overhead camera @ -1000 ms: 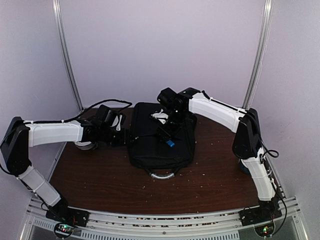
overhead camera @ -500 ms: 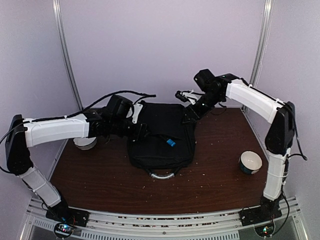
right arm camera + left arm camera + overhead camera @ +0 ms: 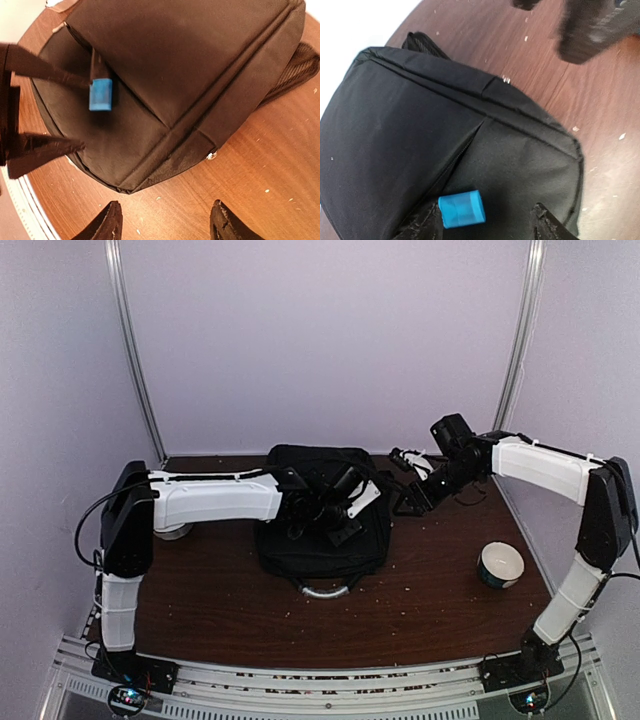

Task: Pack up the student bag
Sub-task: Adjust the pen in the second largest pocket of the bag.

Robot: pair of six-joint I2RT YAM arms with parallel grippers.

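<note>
Hovering over student bag (image 3: pixel 320 555), left jaws parted, empty; right jaws parted, empty, beside bag.

student bag (image 3: pixel 320 535) ctr table (image 3: pixel 220 610) | blk (image 3: pixel 462 208) on it | bowl (image 3: pixel 500 563) to its R

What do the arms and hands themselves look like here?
The left arm and right arm have white link shells, black joints and loose black cables alongside. The left hand and right hand each end in two black fingers.
</note>
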